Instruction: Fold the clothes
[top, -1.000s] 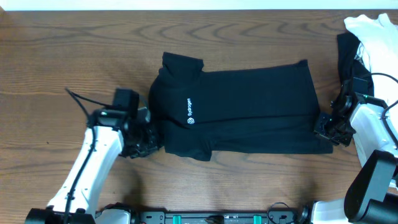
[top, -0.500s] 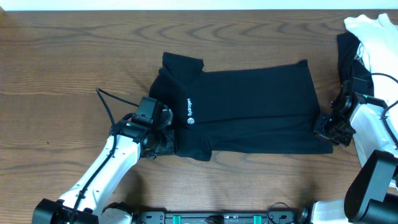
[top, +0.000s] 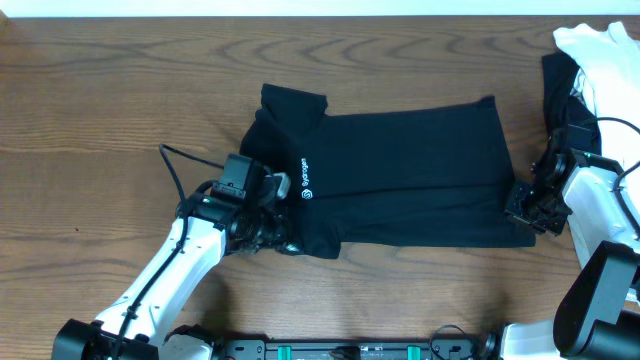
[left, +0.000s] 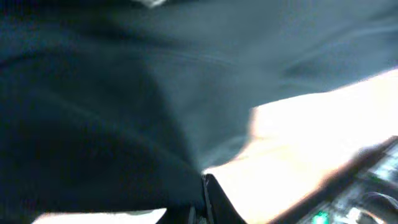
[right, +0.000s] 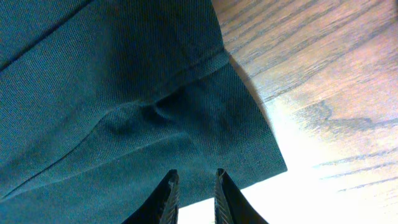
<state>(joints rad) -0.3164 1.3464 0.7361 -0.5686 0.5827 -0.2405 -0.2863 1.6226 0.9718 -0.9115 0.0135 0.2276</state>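
The black T-shirt (top: 400, 180) lies sideways on the wooden table (top: 100, 100), its small white logo (top: 306, 182) near the left end. My left gripper (top: 280, 238) is at the shirt's lower left edge by the sleeve. In the blurred left wrist view black cloth (left: 124, 93) covers most of the frame. It hides one finger, and the jaws (left: 199, 205) look closed on it. My right gripper (top: 522, 208) is at the shirt's lower right corner. In the right wrist view its fingers (right: 194, 190) are narrowly apart around the hem corner (right: 112, 93).
A pile of other clothes sits at the far right edge, a white garment (top: 600, 50) on top of a black one (top: 560, 90). A black cable (top: 180, 160) runs from the left arm. The table's front edge lies just behind both arms.
My left arm has swung right, from beside the shirt onto its lower left edge. The right arm and the shirt have stayed in place.
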